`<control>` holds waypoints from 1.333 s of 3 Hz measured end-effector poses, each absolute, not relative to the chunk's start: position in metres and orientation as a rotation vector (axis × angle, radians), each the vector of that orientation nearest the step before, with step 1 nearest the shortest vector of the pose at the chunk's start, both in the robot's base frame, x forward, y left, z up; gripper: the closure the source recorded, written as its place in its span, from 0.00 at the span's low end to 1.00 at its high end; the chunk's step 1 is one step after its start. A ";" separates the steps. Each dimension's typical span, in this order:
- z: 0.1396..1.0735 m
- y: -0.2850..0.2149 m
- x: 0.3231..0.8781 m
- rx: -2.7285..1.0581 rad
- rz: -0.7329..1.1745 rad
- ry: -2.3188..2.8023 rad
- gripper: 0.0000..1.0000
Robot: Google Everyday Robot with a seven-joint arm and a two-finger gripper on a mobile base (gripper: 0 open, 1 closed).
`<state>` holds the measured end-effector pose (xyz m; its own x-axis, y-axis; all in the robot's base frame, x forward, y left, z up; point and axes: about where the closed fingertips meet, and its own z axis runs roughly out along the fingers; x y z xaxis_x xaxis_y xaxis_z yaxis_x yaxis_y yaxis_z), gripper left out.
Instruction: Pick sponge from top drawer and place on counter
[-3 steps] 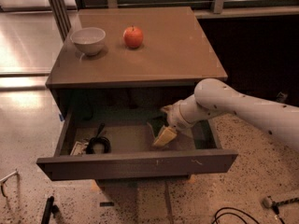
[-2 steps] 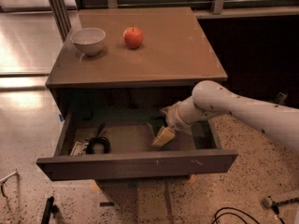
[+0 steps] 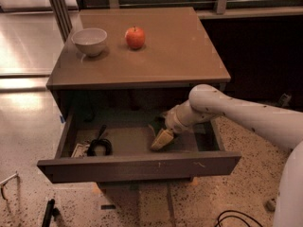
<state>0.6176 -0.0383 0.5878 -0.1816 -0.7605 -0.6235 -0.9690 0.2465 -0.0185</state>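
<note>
The top drawer [image 3: 137,167] stands pulled out under the tan-brown counter [image 3: 165,56]. My gripper [image 3: 164,129] reaches down into the drawer from the right, right of its middle. It is open around the sponge [image 3: 162,139], which is tilted with its yellow foam showing and its dark green face toward the gripper. The sponge sits just above or on the drawer floor; I cannot tell which. My white arm [image 3: 236,112] crosses the drawer's right side.
A white bowl [image 3: 89,40] and a red apple [image 3: 135,37] stand on the back left of the counter. A black coiled cable [image 3: 99,145] and a small pale packet [image 3: 78,149] lie in the drawer's left end. Cables lie on the speckled floor [image 3: 232,217].
My arm and gripper have shifted slightly left with the sponge not yet held. The drawer, bowl and apple have not moved.
</note>
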 end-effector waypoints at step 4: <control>0.646 -0.027 0.594 -1.603 0.566 1.961 1.00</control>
<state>0.5938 -0.0267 0.6459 -0.1469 -0.7520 -0.6426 -0.9788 0.2043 -0.0153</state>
